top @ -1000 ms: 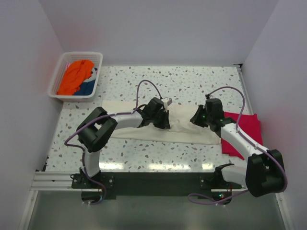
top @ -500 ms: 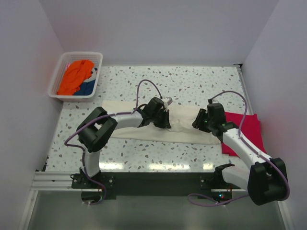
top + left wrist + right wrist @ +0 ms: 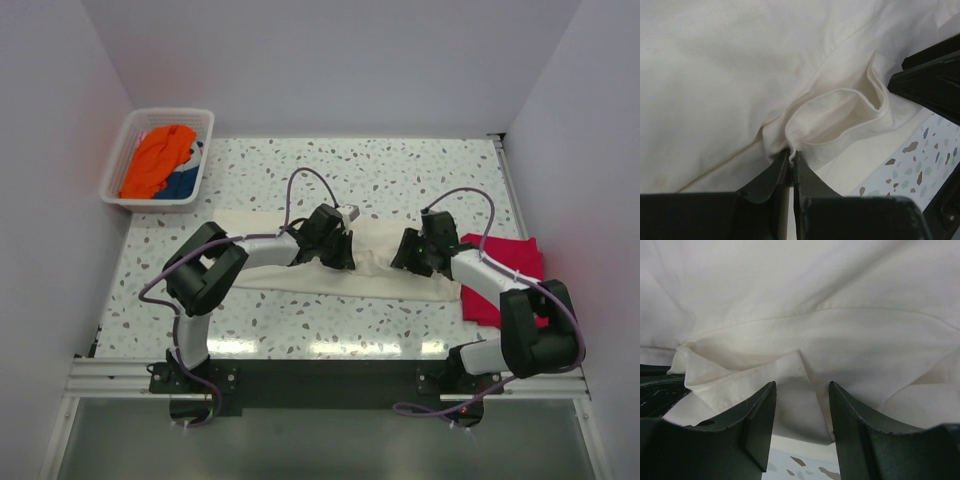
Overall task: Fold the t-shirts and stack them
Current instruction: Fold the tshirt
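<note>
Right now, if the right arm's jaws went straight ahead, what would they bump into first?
The soft cream-white cloth t-shirt: its folded edge sits just ahead between the open jaws, so they'd likely meet it almost at once.

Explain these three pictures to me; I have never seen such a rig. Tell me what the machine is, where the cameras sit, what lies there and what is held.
The machine is two white-and-black robot arms bolted at the near edge of a speckled table. The wide picture looks down from above and behind them; each close-up comes from a camera on one wrist. A large cream-white cloth t-shirt lies across the table, a crimson-red t-shirt at its right end. A white slatted plastic basket holds an orange t-shirt and a blue t-shirt. The left gripper is pinched shut on a fold of the cream-white t-shirt; the right gripper stands open, cloth between its fingers, gripping nothing.
</note>
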